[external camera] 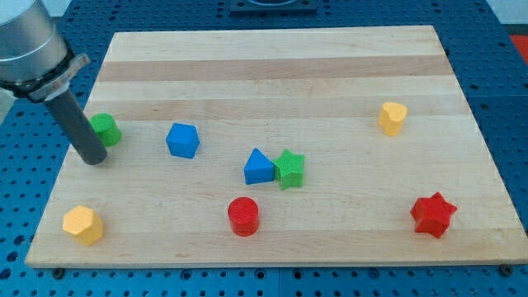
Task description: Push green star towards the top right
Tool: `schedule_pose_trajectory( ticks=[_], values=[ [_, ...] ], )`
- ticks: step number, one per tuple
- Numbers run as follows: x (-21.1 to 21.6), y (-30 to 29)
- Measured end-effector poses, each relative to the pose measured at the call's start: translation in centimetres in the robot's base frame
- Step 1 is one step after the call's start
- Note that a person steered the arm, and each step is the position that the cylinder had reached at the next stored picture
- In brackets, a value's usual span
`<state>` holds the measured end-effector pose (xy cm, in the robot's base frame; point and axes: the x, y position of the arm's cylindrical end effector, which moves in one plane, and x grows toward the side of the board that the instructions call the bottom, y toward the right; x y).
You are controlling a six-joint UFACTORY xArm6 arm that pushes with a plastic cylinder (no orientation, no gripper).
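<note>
The green star (289,168) lies a little below the board's middle, touching the right side of a blue triangular block (258,167). My tip (96,158) rests on the board at the view's far left, far from the star. It stands just in front of a green block (106,129), whose shape is partly hidden by the rod.
A blue block (182,139) lies left of centre. A red cylinder (243,216) sits below the star. A yellow hexagonal block (83,224) is at bottom left, a red star (433,214) at bottom right, a yellow heart-like block (393,117) at the right. The wooden board (272,58) has edges all around.
</note>
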<state>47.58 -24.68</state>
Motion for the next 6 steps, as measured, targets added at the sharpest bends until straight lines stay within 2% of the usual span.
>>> schedule_pose_trajectory(
  ticks=[4,6],
  values=[
    [-3.0,0.6],
    [2.0,0.6]
  ],
)
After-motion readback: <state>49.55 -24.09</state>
